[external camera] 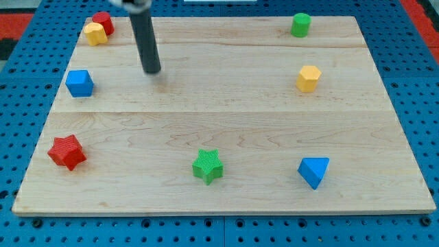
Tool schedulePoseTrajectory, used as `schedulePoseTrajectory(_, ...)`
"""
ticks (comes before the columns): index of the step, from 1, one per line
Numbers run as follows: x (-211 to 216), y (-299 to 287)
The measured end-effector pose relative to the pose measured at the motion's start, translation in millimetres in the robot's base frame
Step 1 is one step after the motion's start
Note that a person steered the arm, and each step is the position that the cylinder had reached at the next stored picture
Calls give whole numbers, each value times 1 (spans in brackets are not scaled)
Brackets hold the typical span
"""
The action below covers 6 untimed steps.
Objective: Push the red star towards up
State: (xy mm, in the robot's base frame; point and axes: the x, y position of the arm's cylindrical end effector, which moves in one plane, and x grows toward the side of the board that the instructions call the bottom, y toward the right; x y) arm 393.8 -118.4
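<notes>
1. The bench [226, 116] is a pale wooden board of joined planks, its grain running across the view; it lies on a blue pegboard [20, 82] dotted with holes, which shows on all sides. A strip of red [417, 10] shows at the view's top right corner.
2. At the far left, the red star [67, 151] sits near the board's lower left corner, alone.
3. Above it, by the left edge, is a blue block [79, 83].
4. In the top left corner a yellow block [95, 33] touches a red block [103, 22] just behind it.
5. My tip [151, 70] rests on the board to the right of those three, well apart from the red star, up and to its right. The tool is a plain dark rod with nothing to open or close, and it touches no block.
6. A green star [208, 166] sits near the bottom edge at centre.
7. On the right are a green block [300, 25] at top, a yellow block [309, 78] below it, and a blue triangle [314, 171] lowest.
</notes>
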Motion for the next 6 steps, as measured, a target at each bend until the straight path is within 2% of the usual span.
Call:
schedulePoseTrajectory(1,104,5)
schedulePoseTrajectory(2,162,-19)
schedulePoseTrajectory(3,184,-75)
schedulePoseTrajectory(5,120,-85)
schedulePoseTrajectory(6,176,-86)
